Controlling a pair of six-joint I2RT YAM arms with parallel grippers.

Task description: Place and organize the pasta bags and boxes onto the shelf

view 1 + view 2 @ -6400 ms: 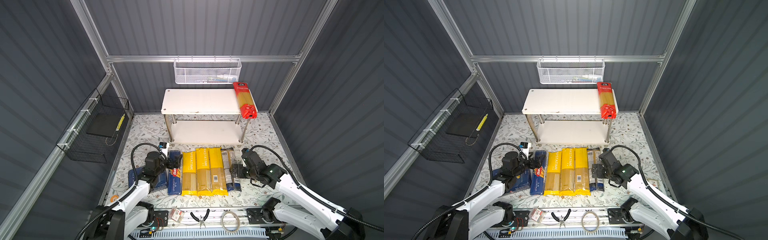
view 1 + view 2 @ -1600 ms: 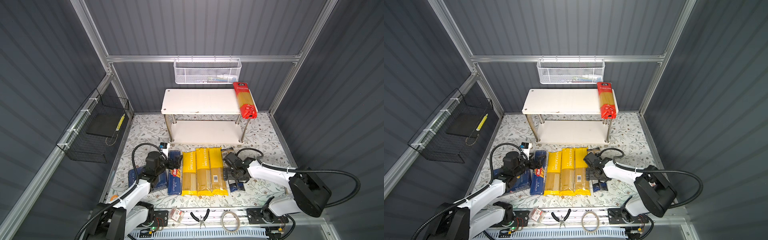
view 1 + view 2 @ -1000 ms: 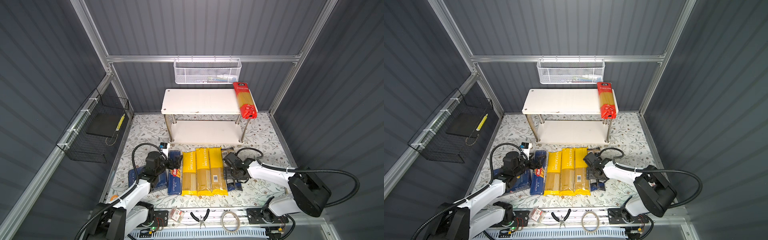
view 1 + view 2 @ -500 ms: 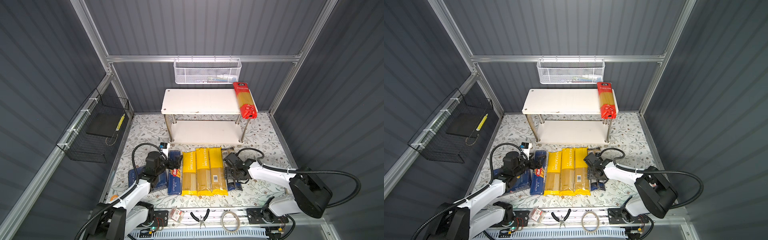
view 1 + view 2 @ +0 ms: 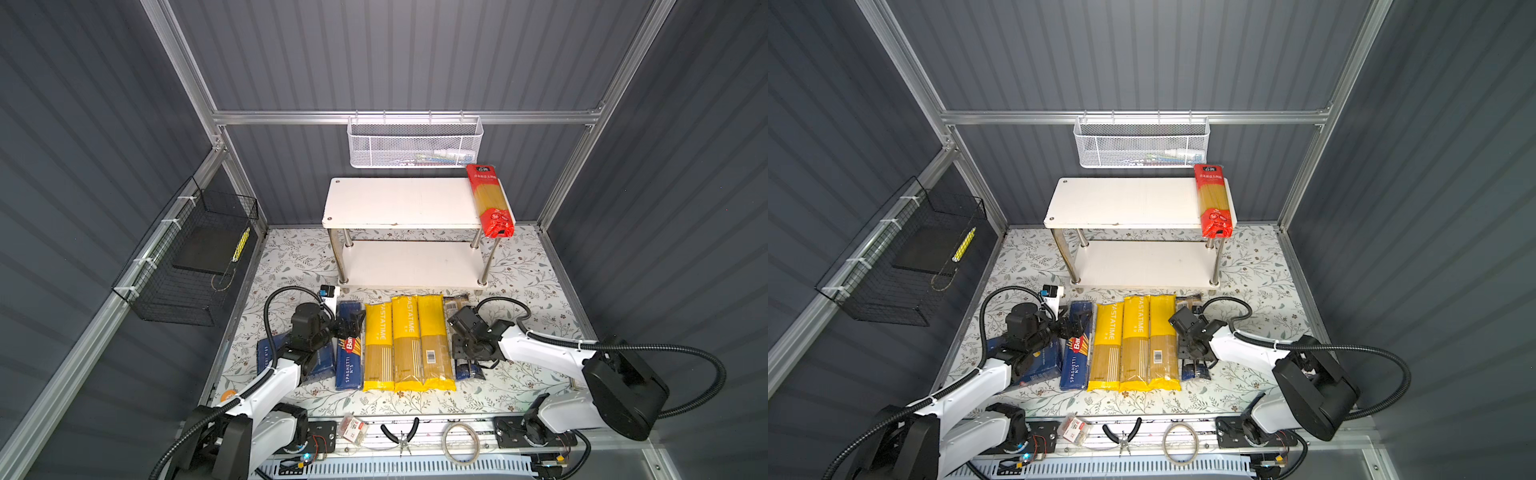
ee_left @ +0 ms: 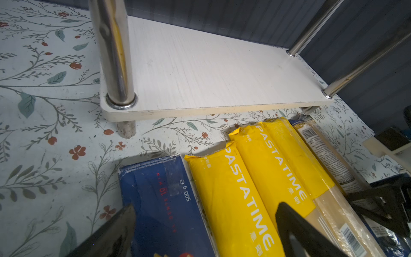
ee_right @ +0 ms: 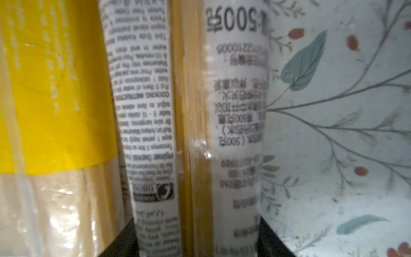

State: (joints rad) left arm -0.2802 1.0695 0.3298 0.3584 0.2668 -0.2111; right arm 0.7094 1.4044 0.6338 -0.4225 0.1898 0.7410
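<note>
On the mat point(image 5: 519, 291) beside the yellow packs point(image 5: 407, 340), in a top view, the bag point(image 5: 454, 304) lies under the right gripper point(image 5: 468, 360); in the right wrist view its half-open fingers point(image 7: 272, 241) straddle it, grip unclear, so slick film may slip when lifted.

Bright, even light; top views sharp, right wrist view blurred, left wrist edges stretched.

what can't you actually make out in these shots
- right gripper: in the right wrist view the frame edge cuts off its fingertips, so contact with the clear spaghetti bag is unclear
- the bag's small print: same view, blurred
- white mesh basket contents: in both top views, behind the mesh and too small
- blue pasta box label: in both top views, the left arm covers part of it
</note>
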